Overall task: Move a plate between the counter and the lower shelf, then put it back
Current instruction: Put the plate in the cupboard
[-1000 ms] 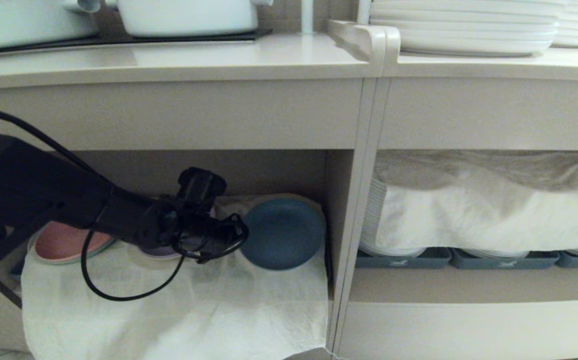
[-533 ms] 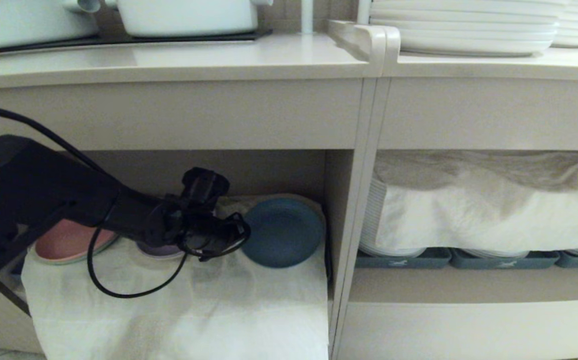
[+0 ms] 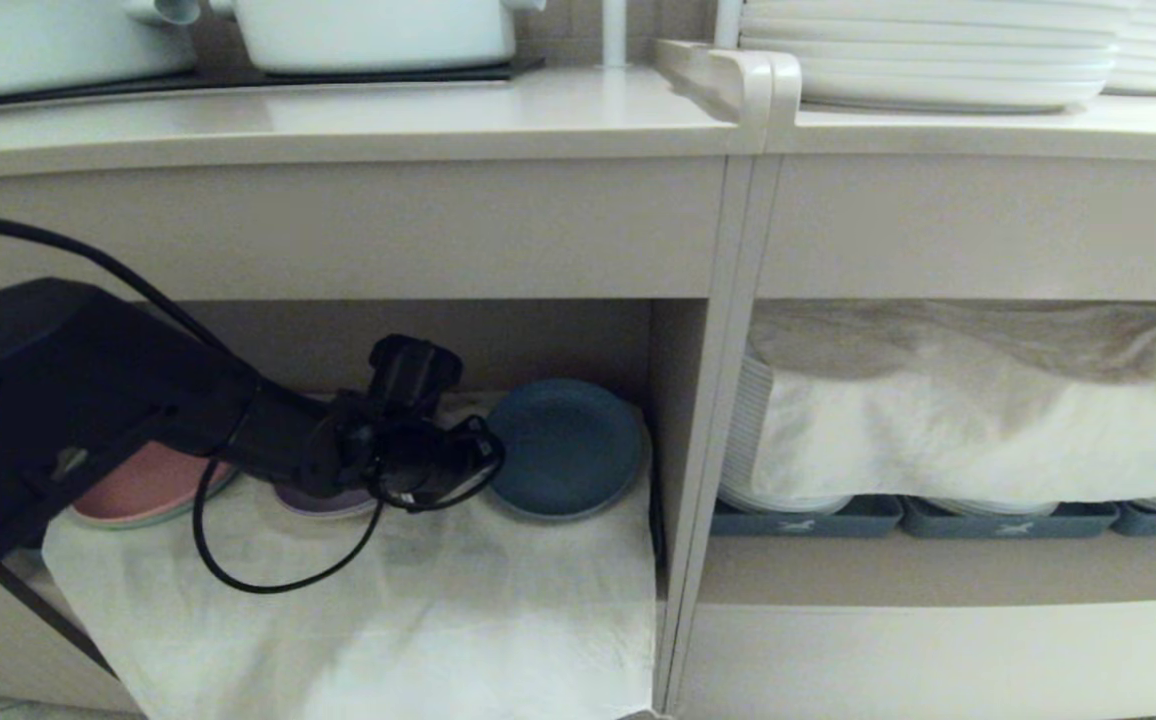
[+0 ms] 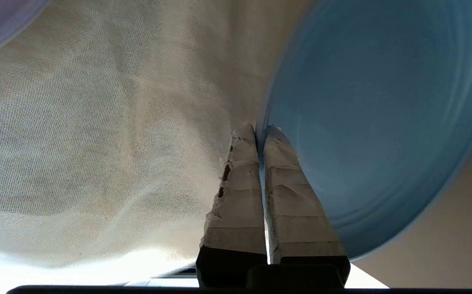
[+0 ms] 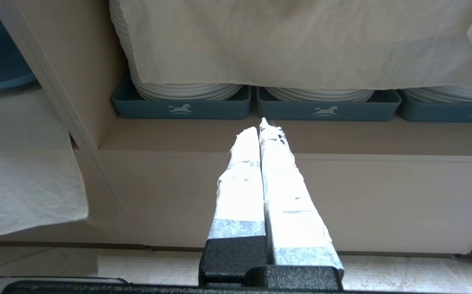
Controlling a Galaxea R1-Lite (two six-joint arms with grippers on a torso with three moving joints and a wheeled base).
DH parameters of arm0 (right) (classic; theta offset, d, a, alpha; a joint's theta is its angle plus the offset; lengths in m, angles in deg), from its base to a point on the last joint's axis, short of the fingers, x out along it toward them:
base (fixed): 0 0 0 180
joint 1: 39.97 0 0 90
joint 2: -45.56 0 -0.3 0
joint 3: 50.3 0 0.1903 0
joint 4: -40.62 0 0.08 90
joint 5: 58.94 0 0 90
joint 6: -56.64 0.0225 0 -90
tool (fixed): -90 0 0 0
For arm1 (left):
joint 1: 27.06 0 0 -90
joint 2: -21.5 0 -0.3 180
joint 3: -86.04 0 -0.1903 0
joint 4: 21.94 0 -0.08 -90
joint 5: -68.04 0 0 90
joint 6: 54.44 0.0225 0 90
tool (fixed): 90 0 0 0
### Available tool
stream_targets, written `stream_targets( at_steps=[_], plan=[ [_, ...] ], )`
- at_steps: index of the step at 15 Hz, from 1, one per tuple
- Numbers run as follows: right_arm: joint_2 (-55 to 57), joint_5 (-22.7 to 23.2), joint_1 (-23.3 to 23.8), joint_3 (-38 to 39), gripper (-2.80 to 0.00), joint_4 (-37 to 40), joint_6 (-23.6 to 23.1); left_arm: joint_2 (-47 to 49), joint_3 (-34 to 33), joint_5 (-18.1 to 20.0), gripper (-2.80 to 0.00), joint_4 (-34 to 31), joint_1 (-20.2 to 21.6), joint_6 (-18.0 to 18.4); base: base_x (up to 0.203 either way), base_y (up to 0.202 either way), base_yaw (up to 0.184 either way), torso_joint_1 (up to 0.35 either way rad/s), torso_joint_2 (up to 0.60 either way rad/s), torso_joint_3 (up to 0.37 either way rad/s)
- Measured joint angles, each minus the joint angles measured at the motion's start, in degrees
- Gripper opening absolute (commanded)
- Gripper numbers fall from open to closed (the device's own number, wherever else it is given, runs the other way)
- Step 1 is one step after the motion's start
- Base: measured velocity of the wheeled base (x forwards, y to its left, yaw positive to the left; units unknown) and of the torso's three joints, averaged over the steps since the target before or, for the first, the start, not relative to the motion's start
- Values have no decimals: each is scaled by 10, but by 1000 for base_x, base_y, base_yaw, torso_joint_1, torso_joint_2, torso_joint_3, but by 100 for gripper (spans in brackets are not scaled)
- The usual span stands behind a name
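The light-blue plate (image 3: pixel 566 450) sits at the right end of the lower shelf (image 3: pixel 676 400), over the wrinkled white cloth (image 3: pixel 438 610). My left gripper (image 3: pixel 491 463) reaches into the cubby from the left and is shut on the plate's left rim. In the left wrist view the taped fingers (image 4: pixel 236 192) pinch the edge of the plate (image 4: pixel 383 114), with the gripper (image 4: pixel 259 130) beside the cloth (image 4: pixel 97 122). The counter (image 3: pixel 338 120) runs above. My right gripper (image 5: pixel 262 124) hangs shut and empty before the right-hand compartment, outside the head view.
A pink plate (image 3: pixel 143 485) and a purple plate (image 3: pixel 323 498) lie left of the gripper in the same cubby. A black cable (image 3: pixel 268 580) loops under the arm. White pots (image 3: pixel 378 30) and stacked dinner plates (image 3: pixel 938 60) stand above. Blue-grey trays (image 3: pixel 808 515) fill the right compartment.
My left arm has pushed slightly right and deeper into the cubby. The blue plate, held throughout, has kept about the same tilt and sits a little farther back.
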Motion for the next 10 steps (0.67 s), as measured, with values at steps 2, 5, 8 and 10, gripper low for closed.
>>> stream_targets(
  at_steps=[2,5,8,10],
  plan=[
    [0,0,0,0,-280,0,0,1,0,0,-280,0,0,0,0,0,0,0,0,0],
    [0,0,0,0,-280,0,0,2,0,-1,-280,0,0,0,0,0,0,0,0,0],
    [0,0,0,0,-280,0,0,4,-2,-1,-280,0,0,0,0,0,0,0,0,0],
    [0,0,0,0,-280,0,0,6,-2,-1,-280,0,0,0,0,0,0,0,0,0]
  ],
)
